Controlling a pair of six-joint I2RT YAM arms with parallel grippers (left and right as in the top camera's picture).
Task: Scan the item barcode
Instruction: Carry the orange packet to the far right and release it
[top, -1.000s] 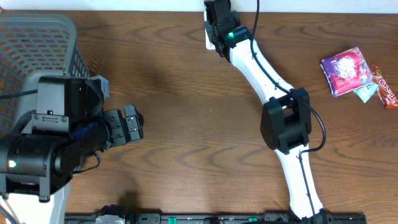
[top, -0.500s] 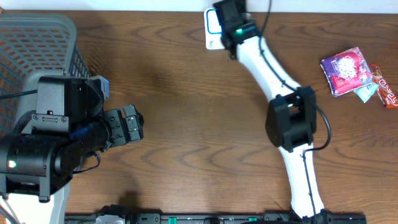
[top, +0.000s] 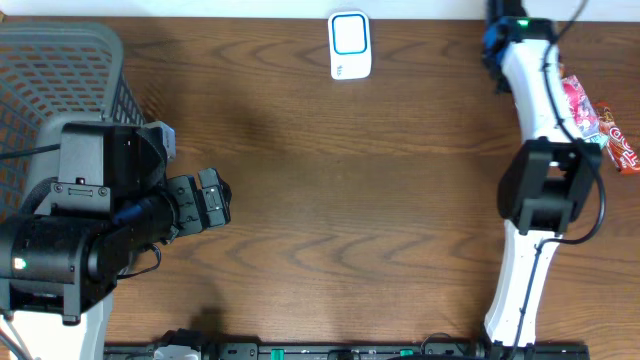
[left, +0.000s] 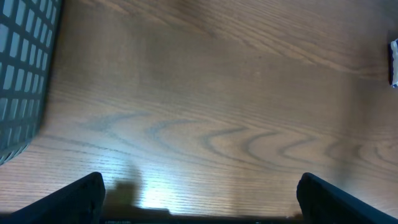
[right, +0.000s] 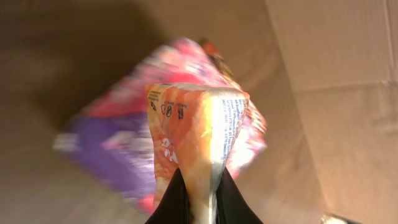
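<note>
The orange-and-white packet (right: 199, 124) is up off the wood. In the right wrist view it stands at centre frame, its sealed edge with small print and symbols turned to the camera. I can make out no clear barcode on that face. Right behind it lies a pink-and-purple packet (right: 106, 143), blurred. In the overhead view this all falls in the upper right corner, where the arm hides the held packet itself.

The right gripper (right: 199, 182) is pressed nearly together, pinching the packet's lower edge between its two dark fingers (right: 169, 200).

By my reckoning the pick is made, but the showing to the scanner (top: 349, 45) is not happening here. That white-and-blue unit sits at top centre of the overhead view, well apart from the packet (whether a read has been taken, these pictures cannot say).

The left gripper (left: 199, 202) is spread as wide as it goes at the lower left. It has only bare table (left: 205, 93) between its tips, and it holds and touches nothing. The grey basket (top: 60, 70) stands beside it.
</note>
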